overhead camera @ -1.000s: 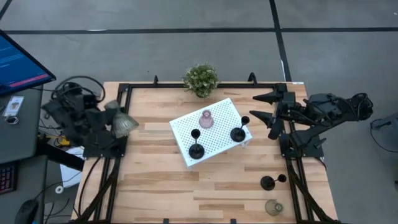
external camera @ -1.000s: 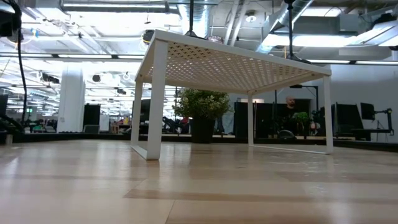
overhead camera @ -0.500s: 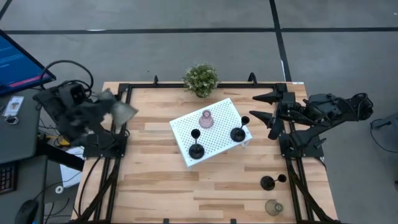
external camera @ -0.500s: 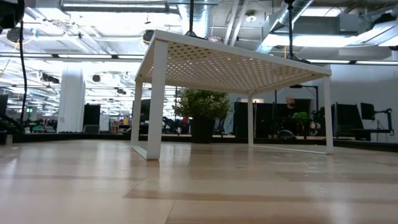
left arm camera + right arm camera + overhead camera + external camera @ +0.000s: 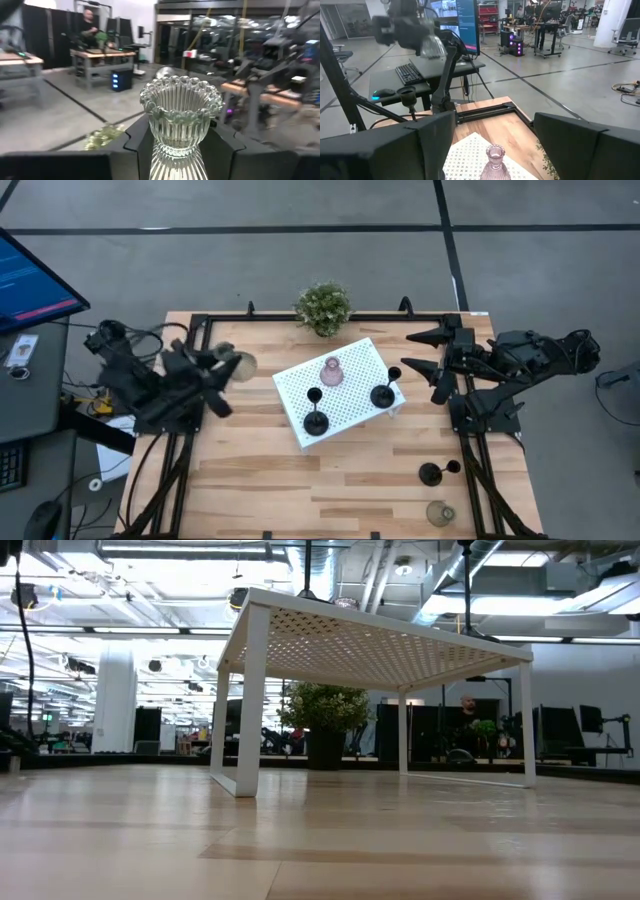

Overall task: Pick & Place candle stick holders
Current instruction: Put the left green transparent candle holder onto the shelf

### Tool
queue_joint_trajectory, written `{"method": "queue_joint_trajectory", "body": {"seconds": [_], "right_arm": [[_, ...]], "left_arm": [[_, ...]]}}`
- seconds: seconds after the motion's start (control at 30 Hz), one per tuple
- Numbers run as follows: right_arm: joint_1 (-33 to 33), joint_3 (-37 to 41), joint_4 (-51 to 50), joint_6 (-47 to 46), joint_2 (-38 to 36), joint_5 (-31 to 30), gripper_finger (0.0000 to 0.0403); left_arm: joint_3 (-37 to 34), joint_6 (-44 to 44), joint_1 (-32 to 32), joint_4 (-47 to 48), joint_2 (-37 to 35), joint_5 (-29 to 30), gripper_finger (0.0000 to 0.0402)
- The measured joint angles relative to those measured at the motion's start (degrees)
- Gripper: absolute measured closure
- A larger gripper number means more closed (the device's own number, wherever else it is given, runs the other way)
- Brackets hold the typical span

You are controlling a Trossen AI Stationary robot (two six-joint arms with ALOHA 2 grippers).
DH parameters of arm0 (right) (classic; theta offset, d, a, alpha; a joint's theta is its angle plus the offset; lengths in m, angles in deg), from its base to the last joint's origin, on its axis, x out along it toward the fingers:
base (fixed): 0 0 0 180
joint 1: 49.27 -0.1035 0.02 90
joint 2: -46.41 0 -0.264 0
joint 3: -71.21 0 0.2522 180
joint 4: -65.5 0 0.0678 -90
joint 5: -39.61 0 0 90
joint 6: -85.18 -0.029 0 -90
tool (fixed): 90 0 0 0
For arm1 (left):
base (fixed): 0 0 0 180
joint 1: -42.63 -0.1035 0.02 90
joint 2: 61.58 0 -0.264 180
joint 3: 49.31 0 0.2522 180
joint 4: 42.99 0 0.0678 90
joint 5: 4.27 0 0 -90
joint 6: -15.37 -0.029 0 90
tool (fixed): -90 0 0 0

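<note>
Pale wooden table (image 5: 260,480) under white tray (image 5: 350,375), workshop behind

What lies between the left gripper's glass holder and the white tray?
Only bare table, per the high view: the left gripper holds the glass holder short of the tray.

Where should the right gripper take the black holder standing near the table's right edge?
Judging by the high view, the black holder stands upright on its base, the stem only seeming to lean right. Come straight down and pinch the thin stem crosswise; the round base looks too wide.
</note>
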Motion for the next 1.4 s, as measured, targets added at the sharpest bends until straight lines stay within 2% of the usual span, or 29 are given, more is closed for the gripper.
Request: {"method": "queue_joint_trajectory", "body": {"seconds": [0.3,0.37,0.67,0.97,1.07,1.23,1.4], "right_arm": [[0.0,0.0,0.0,0.0,0.0,0.0,0.0138],[0.0,0.0,0.0,0.0,0.0,0.0,0.0138],[0.0,0.0,0.0,1.3,0.0,0.0,0.0138],[0.0,0.0,-0.1,1.7,0.0,0.0,0.0138],[0.0,0.0,-0.1,1.7,0.0,0.0,0.0138],[0.0,0.0,-0.2,1.7,0.0,0.0,0.0138],[0.0,0.0,-0.2,1.7,0.0,0.0,0.0138]], "left_arm": [[-4.3,3.4,-10.7,-0.2,7.5,-0.4,0.0274],[-4.5,4.4,-13.1,-0.3,9.2,-2.1,0.0274],[-7.2,13.3,-21.2,0.9,11.7,-16.4,0.0274],[-7.3,29.4,-27.3,23.7,7.0,-34.9,0.0274],[-7.3,33.3,-30.6,28.3,6.7,-41.4,0.0274],[-7.3,35.6,-34.1,33.3,7.7,-47.3,0.0274],[-7.3,37.0,-35.7,33.7,9.5,-51.6,0.0274]]}}
